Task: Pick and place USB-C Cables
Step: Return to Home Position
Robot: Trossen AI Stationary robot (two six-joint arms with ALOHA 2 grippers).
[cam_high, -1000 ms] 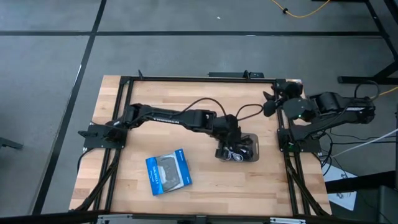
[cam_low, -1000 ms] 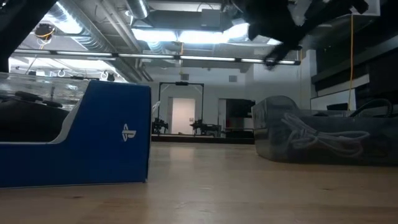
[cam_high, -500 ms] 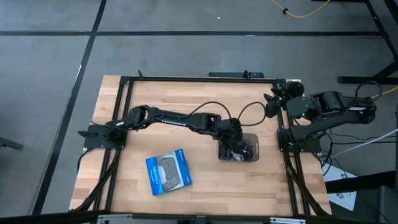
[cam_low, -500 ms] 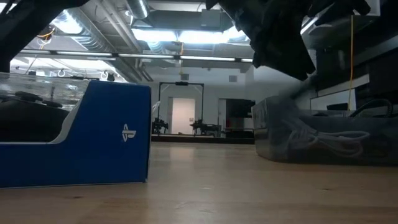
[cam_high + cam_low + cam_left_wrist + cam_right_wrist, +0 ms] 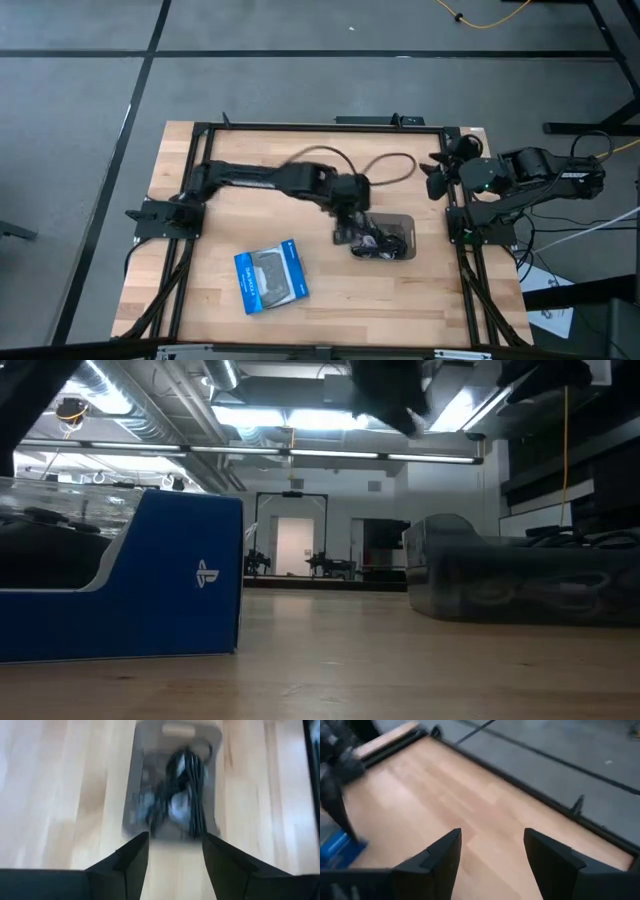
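Several USB-C cables [image 5: 378, 242], black and silvery-grey, lie coiled in a clear bin [image 5: 406, 224] right of the table's middle. In the left wrist view the cables [image 5: 186, 780] rest on the floor of the bin [image 5: 134, 795]. My left gripper [image 5: 350, 224] hangs open above the bin's left end with nothing between its fingers [image 5: 132, 862]. The low view shows it high above the bin [image 5: 520, 575]. My right gripper [image 5: 437, 178] waits open and empty by the table's right edge; its fingers [image 5: 440, 860] show over bare wood.
A flat blue-and-grey package [image 5: 270, 276] lies near the table's front, left of the bin, and fills the low view's left [image 5: 150, 575]. A black frame [image 5: 300, 126] runs round the table. A yellow cord [image 5: 490, 20] lies on the floor beyond.
My left gripper has drawn back toward the table's left edge; it now hangs above the bin's left end. The cables stay in the bin.
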